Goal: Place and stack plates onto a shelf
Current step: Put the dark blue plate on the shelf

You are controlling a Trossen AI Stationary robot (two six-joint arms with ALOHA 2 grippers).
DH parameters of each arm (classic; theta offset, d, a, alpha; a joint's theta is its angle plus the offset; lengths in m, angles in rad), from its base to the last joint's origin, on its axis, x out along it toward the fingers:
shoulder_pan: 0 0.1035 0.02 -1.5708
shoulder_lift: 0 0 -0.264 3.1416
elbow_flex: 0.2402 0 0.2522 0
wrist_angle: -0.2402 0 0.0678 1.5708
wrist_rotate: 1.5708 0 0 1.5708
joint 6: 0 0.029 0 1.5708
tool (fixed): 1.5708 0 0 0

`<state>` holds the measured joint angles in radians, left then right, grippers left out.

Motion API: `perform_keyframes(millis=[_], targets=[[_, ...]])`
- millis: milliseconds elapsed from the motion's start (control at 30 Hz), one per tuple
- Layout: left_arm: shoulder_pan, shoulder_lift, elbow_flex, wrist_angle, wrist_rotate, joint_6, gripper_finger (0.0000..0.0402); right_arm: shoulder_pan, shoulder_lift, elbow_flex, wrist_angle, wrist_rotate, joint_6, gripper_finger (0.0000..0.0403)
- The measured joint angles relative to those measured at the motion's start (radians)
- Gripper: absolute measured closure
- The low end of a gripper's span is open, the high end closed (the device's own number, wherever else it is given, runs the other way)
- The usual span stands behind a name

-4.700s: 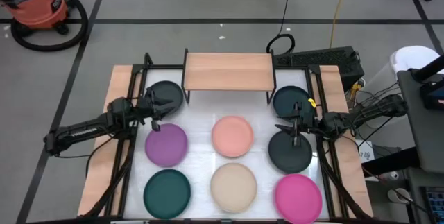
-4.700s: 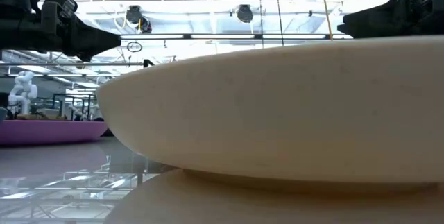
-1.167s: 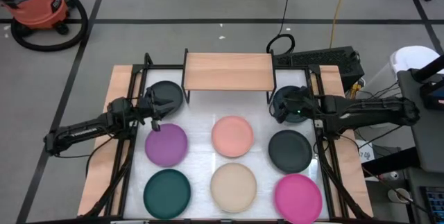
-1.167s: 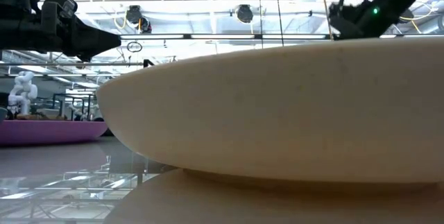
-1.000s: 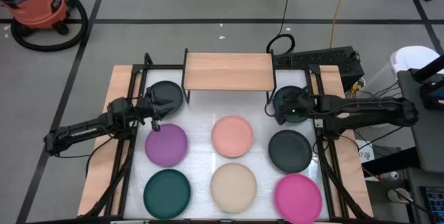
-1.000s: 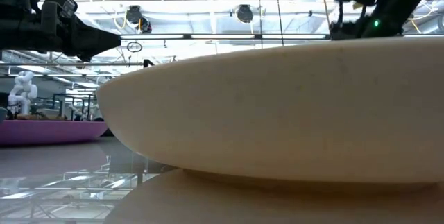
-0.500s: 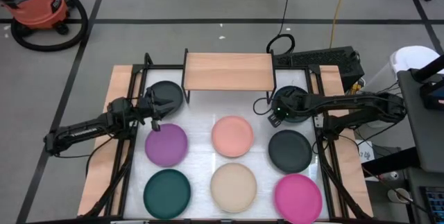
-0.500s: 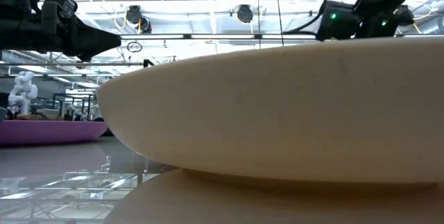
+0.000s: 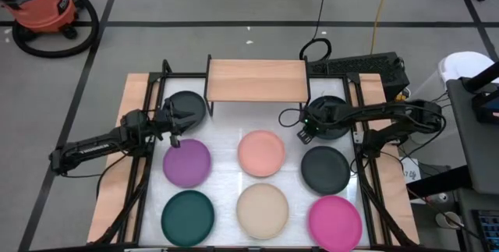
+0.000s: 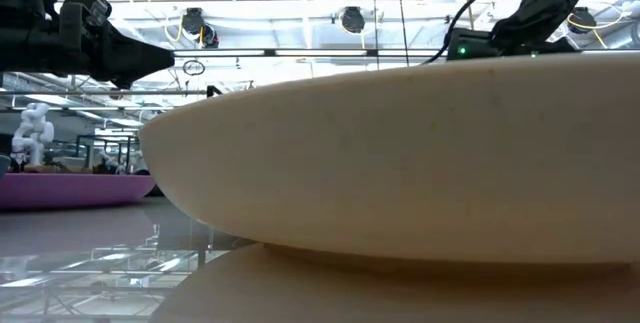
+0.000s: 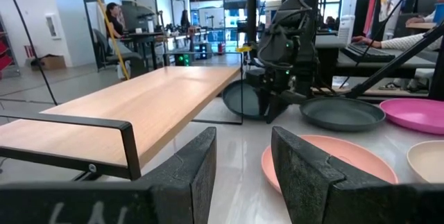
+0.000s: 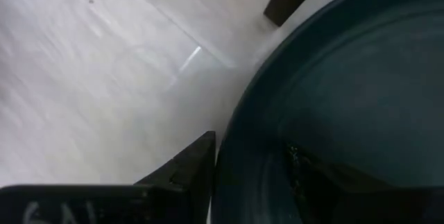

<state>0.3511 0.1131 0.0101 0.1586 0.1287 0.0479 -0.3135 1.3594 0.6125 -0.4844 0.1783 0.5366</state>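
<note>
Eight plates lie flat on the white table (image 9: 226, 182). Far row: a dark grey plate (image 9: 189, 102) and a dark teal plate (image 9: 334, 116). Nearer rows: purple (image 9: 187, 162), salmon (image 9: 261, 152), dark grey (image 9: 326, 168), teal (image 9: 188, 215), beige (image 9: 263, 207), magenta (image 9: 335, 221). The bare light-wood shelf (image 9: 257, 80) stands at the far edge. My right gripper (image 9: 306, 129) (image 12: 250, 175) is open at the dark teal plate's left rim. My left gripper (image 9: 182, 119) (image 11: 243, 161) is open and hovers over the far-left dark grey plate. My right gripper comes slanting down from the table's right at the dark teal plate's left rim (image 12: 239, 148). One finger (image 12: 187, 175) stands outside the rim and one finger (image 12: 312, 182) inside. The plate lies flat on the table. Whether the fingers touch it, I cannot tell.
The shelf's black legs (image 9: 304, 108) stand close to the dark teal plate. Wooden side strips (image 9: 129, 127) and black frame rails run along both table sides. In the low view the beige plate (image 10: 400, 163) blocks most of the scene. Bare table lies between the plates.
My right gripper has moved toward the table's far side and dropped lower, ending at the dark teal plate's left rim. The plates have kept their places.
</note>
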Motion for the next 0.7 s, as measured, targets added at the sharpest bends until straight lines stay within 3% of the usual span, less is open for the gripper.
perform_keyframes(millis=[533,700], targets=[[0.0,0.0,0.0,0.001,0.0,0.0,0.0256,-0.013,-0.016,0.002,-0.011,0.024,-0.003,0.0389],[0.0,0.0,0.0,0.001,0.0,0.0,0.0256,-0.013,-0.016,0.002,-0.015,0.022,-0.001,0.0397]])
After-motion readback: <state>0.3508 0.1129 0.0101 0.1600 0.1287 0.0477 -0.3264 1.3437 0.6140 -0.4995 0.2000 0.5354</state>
